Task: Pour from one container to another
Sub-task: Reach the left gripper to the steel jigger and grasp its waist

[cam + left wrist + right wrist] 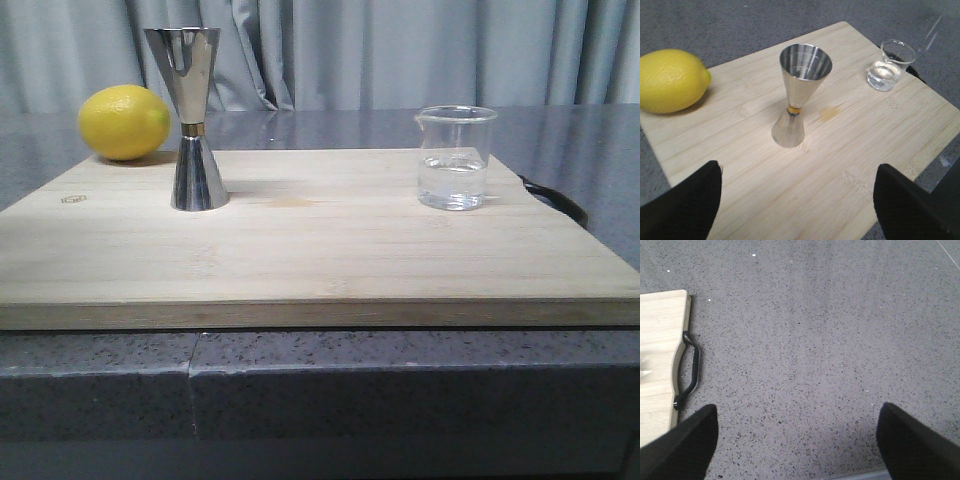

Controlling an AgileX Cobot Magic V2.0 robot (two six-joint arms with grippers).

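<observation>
A small clear glass beaker [456, 157] with a pouring lip stands upright on the right part of the wooden board [320, 260] and holds some clear liquid; the left wrist view shows the beaker [888, 65] too. A steel jigger [190, 118] stands upright on the board's left part, its empty top cup open, and appears as the jigger [797, 95] in the left wrist view. My left gripper [799, 172] hangs open above the board, short of the jigger. Over bare counter beside the board's handle, my right gripper [797, 412] is open and empty. Neither gripper shows in the front view.
A yellow lemon [124, 122] lies at the board's far left corner, seen as the lemon [671, 80] in the left wrist view. A black handle [687, 370] is fixed to the board's right edge. Speckled grey counter [820, 340] surrounds the board; a curtain hangs behind.
</observation>
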